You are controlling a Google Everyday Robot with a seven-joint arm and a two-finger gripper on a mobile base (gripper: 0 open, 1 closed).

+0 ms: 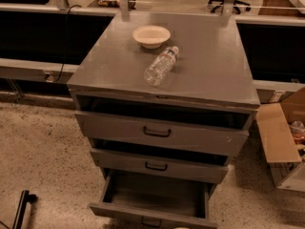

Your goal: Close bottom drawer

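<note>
The grey cabinet [209,75] has three drawers. The bottom drawer [119,210] is pulled far out at the lower edge of the camera view, and its plain grey inside [157,197] shows with nothing in it. Its small black loop handle [151,222] is cut off by the frame's bottom edge. The middle drawer [190,170] and the top drawer [200,138] each stand out a little, with a dark gap above each. Just the tip of my gripper is in view at the bottom edge.
A cream bowl [151,36] and a clear plastic bottle [160,66] lying on its side rest on the cabinet top. An open cardboard box [279,137] stands on the floor at the right. A black bar [21,210] stands at the lower left on speckled floor.
</note>
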